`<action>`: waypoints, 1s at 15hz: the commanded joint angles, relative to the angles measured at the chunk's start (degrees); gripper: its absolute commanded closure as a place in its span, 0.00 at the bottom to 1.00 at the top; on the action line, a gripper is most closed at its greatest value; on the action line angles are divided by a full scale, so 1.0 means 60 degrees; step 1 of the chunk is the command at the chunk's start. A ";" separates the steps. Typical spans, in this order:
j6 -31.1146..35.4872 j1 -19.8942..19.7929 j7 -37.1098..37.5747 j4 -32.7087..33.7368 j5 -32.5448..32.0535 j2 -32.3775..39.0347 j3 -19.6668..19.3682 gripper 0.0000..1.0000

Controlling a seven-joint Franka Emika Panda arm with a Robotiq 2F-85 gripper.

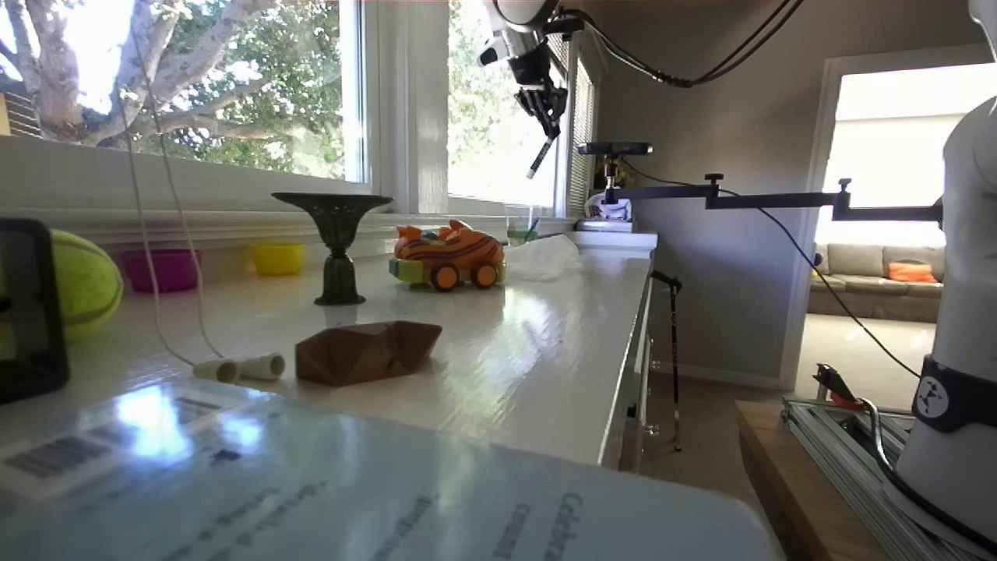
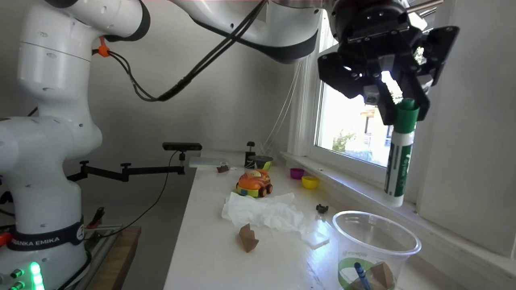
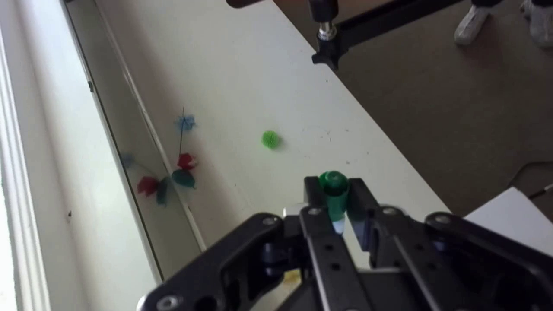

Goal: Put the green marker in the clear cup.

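Note:
My gripper [image 2: 405, 117] is shut on the green cap end of the green marker [image 2: 399, 161], which has a white and green body. The marker hangs down, slightly tilted, in both exterior views; it also shows in an exterior view [image 1: 540, 161]. In the wrist view, its green cap [image 3: 336, 201] sits between the two fingertips. The clear cup [image 2: 373, 250] stands upright on the white counter, with a blue crayon and a brown piece inside. The marker's lower end is above the cup's rim level, apart from it. The cup is hidden in the wrist view.
Crumpled white sheet [image 2: 262, 211], a brown piece [image 2: 247, 238] and an orange toy car [image 2: 254, 183] lie on the counter. A window wall runs alongside. A black goblet [image 1: 338, 249] stands farther along. A camera on a bar [image 1: 615, 148] reaches over the counter edge. A green spiky ball [image 3: 270, 139] lies there.

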 commanded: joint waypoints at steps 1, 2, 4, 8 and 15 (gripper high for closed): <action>0.0024 0.0039 -0.0388 -0.0228 -0.1580 0.0193 0.0053 0.95; 0.0130 0.0057 -0.0462 -0.0476 -0.1979 0.0151 0.0080 0.95; 0.0301 0.0067 -0.0313 -0.0876 -0.2407 0.0091 0.0164 0.95; 0.0618 0.0143 -0.0087 -0.1422 -0.2627 0.0004 0.0378 0.95; 0.1233 0.0371 -0.0041 -0.1270 -0.2680 0.0183 0.0707 0.95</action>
